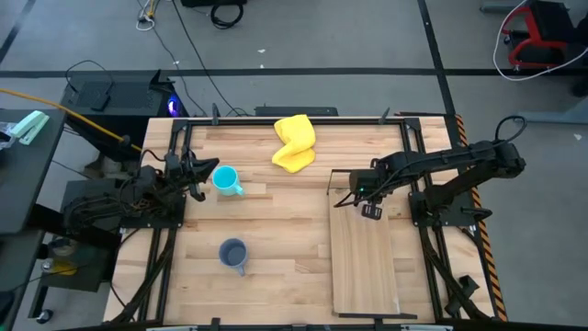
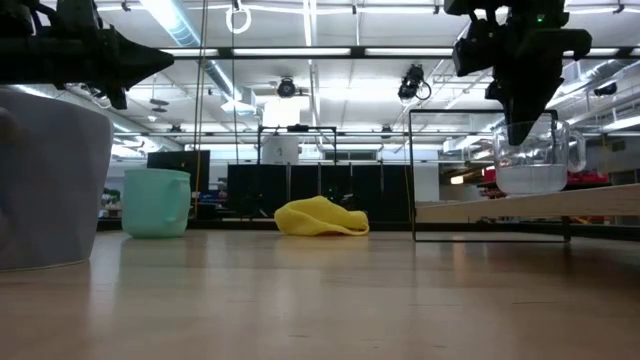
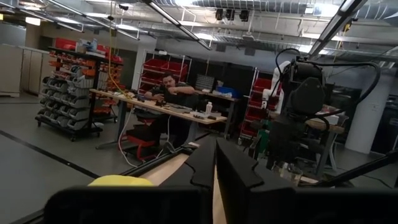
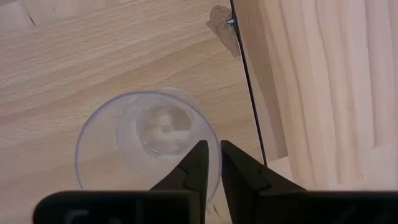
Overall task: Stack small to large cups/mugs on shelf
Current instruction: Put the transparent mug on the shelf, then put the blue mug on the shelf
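The small clear glass (image 4: 146,149) is upright at the middle of the shelf's far end, in my right gripper (image 4: 212,163), which is shut on it and comes from above (image 2: 525,120). The shelf (image 1: 366,262) lies on the table's right half, with its black wire frame (image 1: 367,172) at the far end. The cyan mug (image 1: 226,180) stands upright at the left. My left gripper (image 1: 197,175) is shut and empty, raised just left of it. The grey-blue mug (image 1: 233,254) stands upright nearer the front. My right gripper pinches the glass's rim wall (image 4: 214,146), one finger inside the glass and one outside. The fingers point down from above. The glass is upright, its base (image 2: 530,185) at or just above the shelf's top; I cannot tell whether it rests on the shelf.
A crumpled yellow cloth (image 1: 294,143) lies at the table's far middle. The shelf's board stretches bare toward the near edge. Bare tabletop lies between the mugs and the shelf. A person sits at a bench far behind the table (image 3: 168,87).
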